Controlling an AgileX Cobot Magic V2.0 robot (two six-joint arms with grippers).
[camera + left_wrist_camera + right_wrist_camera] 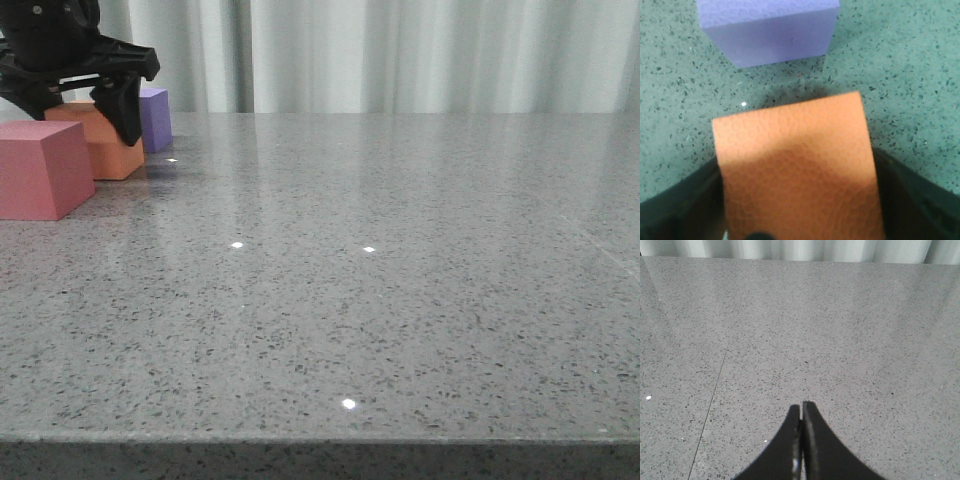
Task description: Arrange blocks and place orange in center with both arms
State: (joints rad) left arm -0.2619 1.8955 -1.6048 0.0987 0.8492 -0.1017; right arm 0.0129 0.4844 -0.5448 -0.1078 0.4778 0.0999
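Note:
The orange cube (108,152) rests on the grey table at the far left, between the red-pink cube (40,170) nearer the front and the purple cube (155,117) behind it. My left gripper (88,122) comes down over the orange cube, with one dark finger on each side. In the left wrist view the orange cube (795,165) fills the gap between the fingers of the left gripper (797,200), and the purple cube (770,30) lies just beyond it. My right gripper (801,407) is shut and empty above bare table. It does not show in the front view.
The speckled grey table (380,280) stretches to the right and to the front edge. A pale curtain (400,50) hangs behind it. A thin seam (710,410) runs across the tabletop in the right wrist view.

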